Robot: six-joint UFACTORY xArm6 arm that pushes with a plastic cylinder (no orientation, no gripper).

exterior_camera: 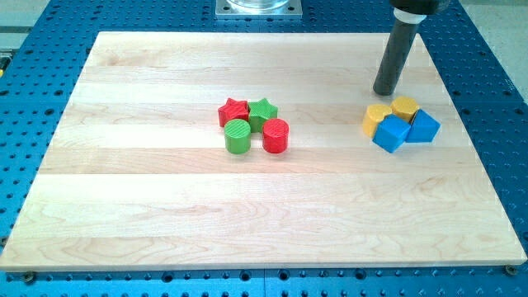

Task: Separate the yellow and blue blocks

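Note:
Two yellow blocks and two blue blocks sit packed together at the view's right on the wooden board (165, 206). A yellow block (376, 119) is at the cluster's left, and a second yellow block (405, 107) is at its top. A blue cube (390, 133) is at the front, and a blue block (424, 127) is at the right. My tip (384, 91) rests on the board just above the cluster, a little up and left of the top yellow block, apart from it.
A second cluster sits at the board's middle: a red star (233, 110), a green star (263, 112), a green cylinder (238, 136) and a red cylinder (275, 135). Blue perforated table surrounds the board. A metal mount (259, 7) is at the top.

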